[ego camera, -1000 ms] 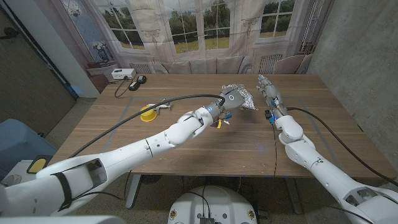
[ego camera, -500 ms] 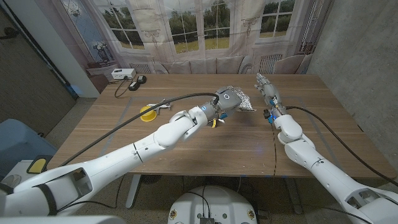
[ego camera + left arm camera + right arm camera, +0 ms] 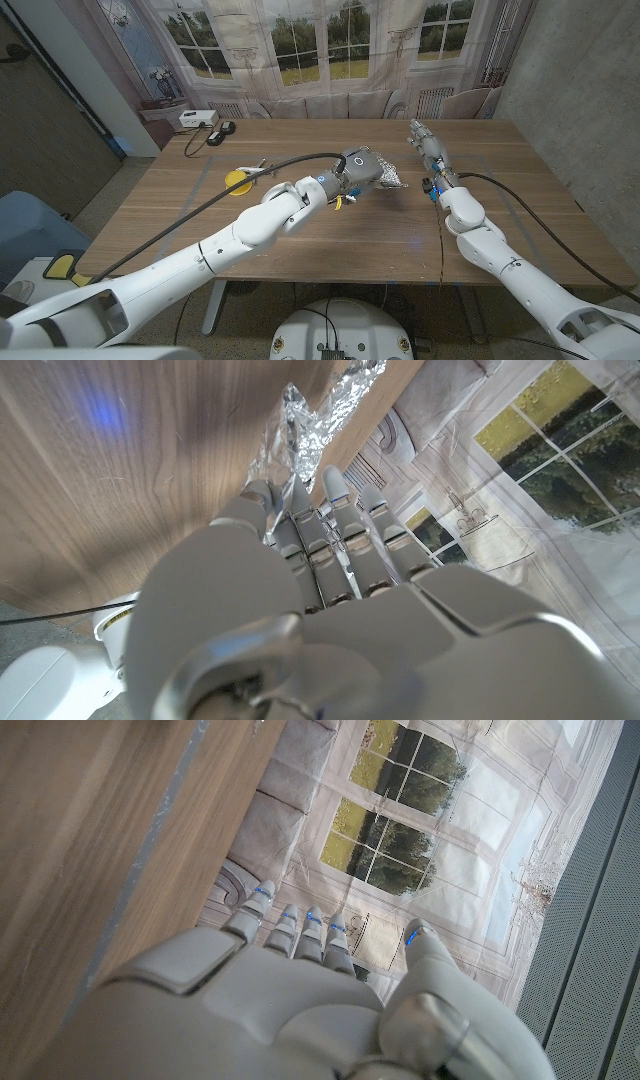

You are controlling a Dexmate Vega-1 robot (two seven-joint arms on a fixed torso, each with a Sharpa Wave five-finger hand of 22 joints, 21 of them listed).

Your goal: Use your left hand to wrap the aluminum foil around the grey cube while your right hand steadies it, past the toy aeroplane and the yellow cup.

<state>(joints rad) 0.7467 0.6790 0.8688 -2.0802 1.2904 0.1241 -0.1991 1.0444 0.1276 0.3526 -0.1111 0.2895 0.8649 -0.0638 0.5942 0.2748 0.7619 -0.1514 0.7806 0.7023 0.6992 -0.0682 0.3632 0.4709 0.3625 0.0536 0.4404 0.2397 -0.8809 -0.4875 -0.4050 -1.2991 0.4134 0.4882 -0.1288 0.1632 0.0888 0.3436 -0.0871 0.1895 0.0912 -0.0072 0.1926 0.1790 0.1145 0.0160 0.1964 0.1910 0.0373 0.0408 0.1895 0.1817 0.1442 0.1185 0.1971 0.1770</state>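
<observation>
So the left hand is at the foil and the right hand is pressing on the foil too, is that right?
Not quite. In the head view the left hand is at the foil, but the right hand stands apart from it, touching nothing.

Wooden counter (image 3: 300, 230), plank grain running lengthwise, fine dark cable hanging from right wrist over front edge. White box-shaped device (image 3: 196, 118) at far left corner of counter, black object (image 3: 217, 134) just beside it, dark cable trailing from them across counter. Printed backdrop (image 3: 300, 45) behind counter: tall windows, trees, lawn, pale sofa. Same backdrop in both wrist views. Grey concrete wall (image 3: 570, 90) on right side. Dark panel (image 3: 40, 120) on left, blue seat (image 3: 25, 225) below it. Yellow disc on white base (image 3: 60, 264) near lower left.
</observation>
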